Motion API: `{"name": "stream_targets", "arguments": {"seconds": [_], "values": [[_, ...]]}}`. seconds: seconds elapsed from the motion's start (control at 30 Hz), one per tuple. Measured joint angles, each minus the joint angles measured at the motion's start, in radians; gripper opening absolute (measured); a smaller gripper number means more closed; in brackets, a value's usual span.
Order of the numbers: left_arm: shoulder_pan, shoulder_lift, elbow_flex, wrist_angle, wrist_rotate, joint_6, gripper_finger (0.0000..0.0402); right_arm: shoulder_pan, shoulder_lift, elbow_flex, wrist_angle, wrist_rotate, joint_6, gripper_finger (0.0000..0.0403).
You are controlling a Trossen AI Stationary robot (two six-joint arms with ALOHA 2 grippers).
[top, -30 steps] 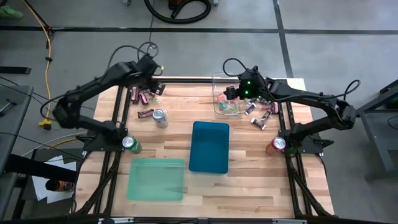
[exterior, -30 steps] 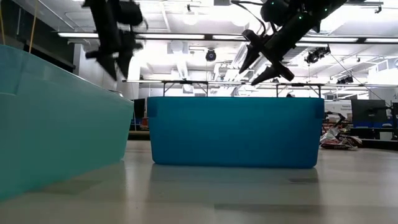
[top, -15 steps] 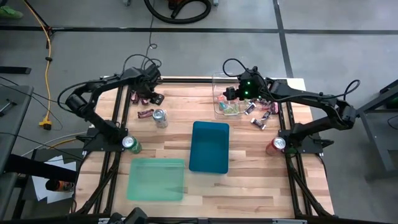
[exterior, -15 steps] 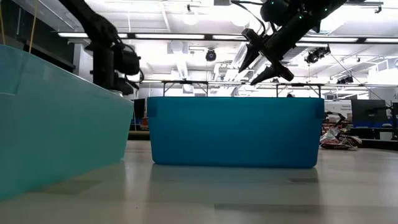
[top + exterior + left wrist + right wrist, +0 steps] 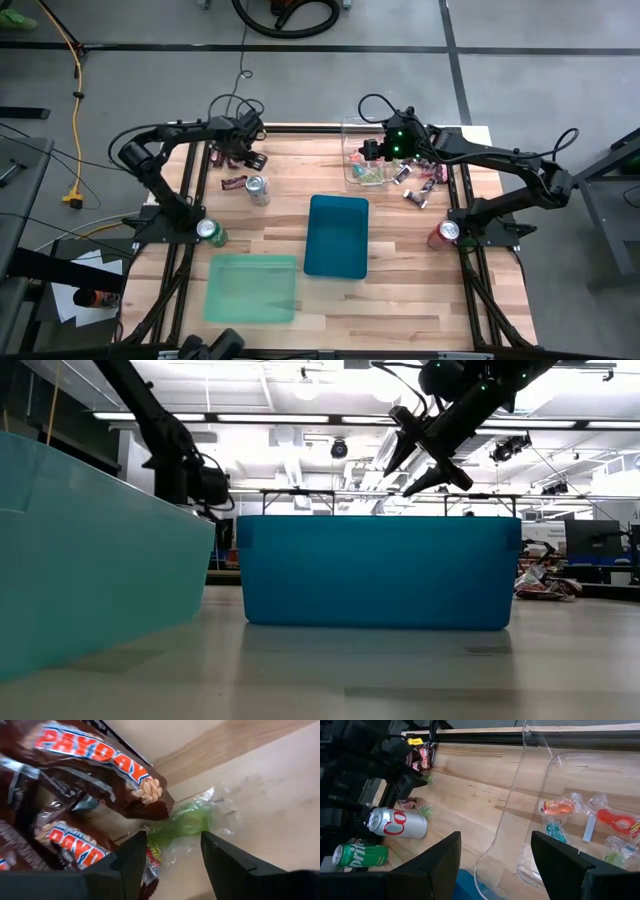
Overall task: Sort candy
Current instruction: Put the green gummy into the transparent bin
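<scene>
Dark red-brown candy bars (image 5: pixel 95 755) lie in a pile at the table's far left (image 5: pixel 232 153). Beside them on the wood lies a small green candy (image 5: pixel 187 820) in a clear wrapper. My left gripper (image 5: pixel 173 836) points down over the pile (image 5: pixel 250 143), open, one finger on either side of the green candy and apart from it. My right gripper (image 5: pixel 368 152) hangs open and slanting down above a clear container (image 5: pixel 520 820) that holds red, blue and green candies (image 5: pixel 559 809). More wrapped candy (image 5: pixel 420 185) lies right of the container.
A blue bin (image 5: pixel 336 236) stands mid-table and a pale green bin (image 5: pixel 251 288) near the front left. A silver can (image 5: pixel 257 188) stands near the left pile. A green can (image 5: pixel 210 232) and a red can (image 5: pixel 447 233) stand by the arm bases.
My left gripper has come down from high above the table onto the candy pile at the far left, tipping until it points straight down. The candies have stayed where they were.
</scene>
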Motion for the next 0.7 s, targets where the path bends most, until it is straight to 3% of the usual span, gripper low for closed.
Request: {"name": "stream_targets", "arguments": {"seconds": [0.2,0.33,0.43,0.7], "values": [[-0.002,0.036,0.005,-0.001,-0.002,0.014,0.0139,0.000,0.000,0.000,0.000,0.000,0.000,0.0236],[-0.007,-0.016,-0.003,-0.018,0.001,0.035,0.0063,0.000,0.000,0.000,0.000,0.000,-0.002,0.0236],[-0.005,-0.104,-0.001,-0.020,0.016,0.031,0.0012,0.000,0.000,0.000,0.000,0.000,-0.006,0.0236],[-0.048,-0.442,-0.001,0.044,0.128,-0.052,0.0003,-0.001,-0.001,0.000,0.070,-0.027,0.003,0.0236]]}}
